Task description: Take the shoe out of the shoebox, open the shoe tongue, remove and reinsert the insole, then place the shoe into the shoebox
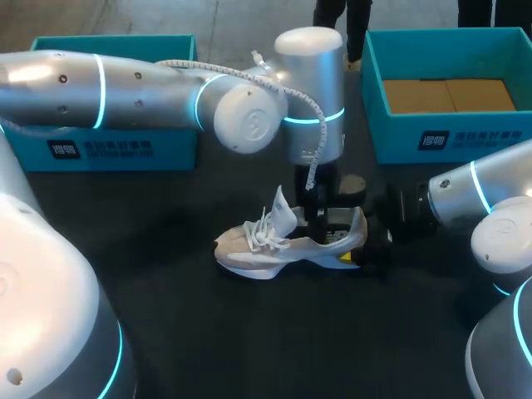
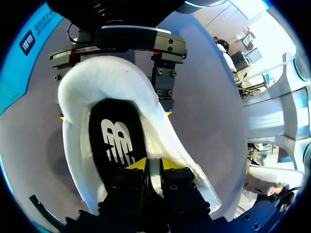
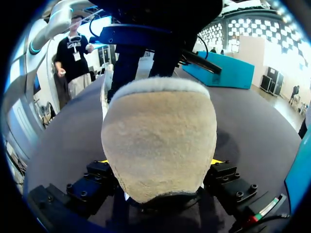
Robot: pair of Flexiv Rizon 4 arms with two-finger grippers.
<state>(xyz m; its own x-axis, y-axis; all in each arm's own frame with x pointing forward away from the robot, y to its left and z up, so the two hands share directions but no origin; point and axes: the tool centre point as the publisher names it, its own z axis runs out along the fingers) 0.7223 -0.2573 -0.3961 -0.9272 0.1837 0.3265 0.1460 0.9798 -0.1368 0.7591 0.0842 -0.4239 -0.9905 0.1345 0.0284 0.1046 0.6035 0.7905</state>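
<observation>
The white shoe (image 1: 274, 249) stands upright on the dark tabletop (image 1: 249, 341), outside both boxes and between the two arms. The right arm (image 1: 486, 195) comes in low. The right jaws are open around the shoe's heel (image 3: 158, 131), with one yellow tip at each side of it. The left arm (image 1: 125, 91) reaches over from above. The left jaws hang down into the shoe's opening, just behind the upturned tongue (image 1: 283, 204) and just ahead of the right jaws. Under and ahead of the left jaws, the black insole (image 2: 114, 138) lies inside the shoe, ringed by pale lining. I cannot tell whether the left jaws are clamped on anything or released. The laces (image 1: 262, 229) sit past the tongue, on the side away from both jaws. An open teal box (image 1: 449, 137) with a brown floor stands well beyond the right jaws. A second teal box (image 1: 108, 150) sits under the left arm, well apart from the shoe.
</observation>
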